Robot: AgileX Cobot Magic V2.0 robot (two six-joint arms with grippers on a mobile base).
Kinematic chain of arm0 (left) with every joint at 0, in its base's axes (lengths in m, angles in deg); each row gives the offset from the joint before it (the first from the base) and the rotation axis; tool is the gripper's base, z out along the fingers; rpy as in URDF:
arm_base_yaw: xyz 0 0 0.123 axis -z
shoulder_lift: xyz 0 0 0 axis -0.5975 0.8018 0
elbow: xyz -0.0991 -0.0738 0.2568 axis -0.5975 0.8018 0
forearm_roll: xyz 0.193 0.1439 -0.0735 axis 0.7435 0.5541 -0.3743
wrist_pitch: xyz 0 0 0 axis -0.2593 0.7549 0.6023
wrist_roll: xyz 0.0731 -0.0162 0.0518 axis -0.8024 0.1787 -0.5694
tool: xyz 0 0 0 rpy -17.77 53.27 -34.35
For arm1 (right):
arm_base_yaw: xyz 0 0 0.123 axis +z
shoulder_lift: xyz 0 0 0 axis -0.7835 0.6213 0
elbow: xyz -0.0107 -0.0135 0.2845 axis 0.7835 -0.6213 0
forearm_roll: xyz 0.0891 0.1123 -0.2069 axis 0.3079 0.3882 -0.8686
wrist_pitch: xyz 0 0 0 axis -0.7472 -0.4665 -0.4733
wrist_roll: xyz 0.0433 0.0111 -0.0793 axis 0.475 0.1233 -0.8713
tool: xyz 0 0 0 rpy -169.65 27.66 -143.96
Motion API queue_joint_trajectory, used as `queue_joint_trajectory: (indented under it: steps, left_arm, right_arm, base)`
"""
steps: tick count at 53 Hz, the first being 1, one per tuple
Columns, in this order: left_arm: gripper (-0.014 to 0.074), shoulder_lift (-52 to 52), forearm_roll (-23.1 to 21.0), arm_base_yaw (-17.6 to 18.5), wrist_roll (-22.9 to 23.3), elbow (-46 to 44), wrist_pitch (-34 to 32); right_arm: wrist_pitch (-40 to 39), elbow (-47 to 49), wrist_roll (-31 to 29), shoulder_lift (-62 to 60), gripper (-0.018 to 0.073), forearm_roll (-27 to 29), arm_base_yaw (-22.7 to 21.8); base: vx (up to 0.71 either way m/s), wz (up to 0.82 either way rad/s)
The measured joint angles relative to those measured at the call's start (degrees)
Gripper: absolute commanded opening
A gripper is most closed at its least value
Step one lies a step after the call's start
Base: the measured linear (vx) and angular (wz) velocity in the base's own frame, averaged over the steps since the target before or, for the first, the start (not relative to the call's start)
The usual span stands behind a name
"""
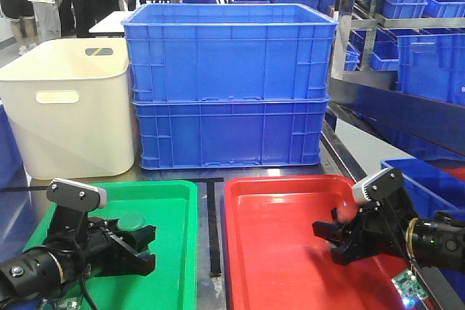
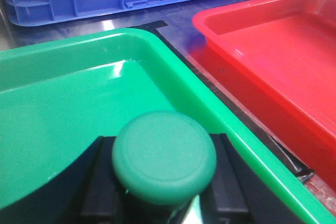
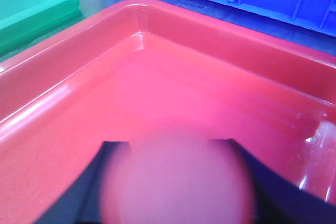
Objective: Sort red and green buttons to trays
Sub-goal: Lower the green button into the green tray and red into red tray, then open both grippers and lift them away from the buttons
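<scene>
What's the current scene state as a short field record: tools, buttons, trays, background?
left tool: shut on green-capped push button, held over the glossy green plastic tray
right tool: shut on red-capped push button, held over the glossy red plastic tray
tray layout: green tray on the robot's left, red tray on its right, side by side with a gap
tray contents: nothing seen lying in either
behind trays: two stacked blue plastic crates, cream plastic bin beside them
</scene>
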Motion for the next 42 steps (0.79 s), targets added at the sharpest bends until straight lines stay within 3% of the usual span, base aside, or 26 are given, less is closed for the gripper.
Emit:
queue_joint_trajectory:
  steps: [7, 33, 42]
  left_arm:
    - [0.0517, 0.00, 0.00, 0.00, -0.01, 0.00, 0.00]
    - [0.0518, -7.81, 0.00, 0.00, -2.43, 0.00, -0.24]
    - [0.0466, -15.41, 0.00, 0.00, -2.48, 0.00, 4.80]
  right_arm:
    - [-0.05, 0.00, -0.02, 0.00, 0.0583, 0.12, 0.00]
    - [-2.87, 0.00, -0.96, -5.96, 0.0584, 3.63, 0.00]
    - [-3.05, 0.00, 0.57, -13.46, 0.0510, 2.76, 0.00]
  base:
    - [0.00, 0.00]
    - [0.00, 0.00]
    - [0.00, 0.00]
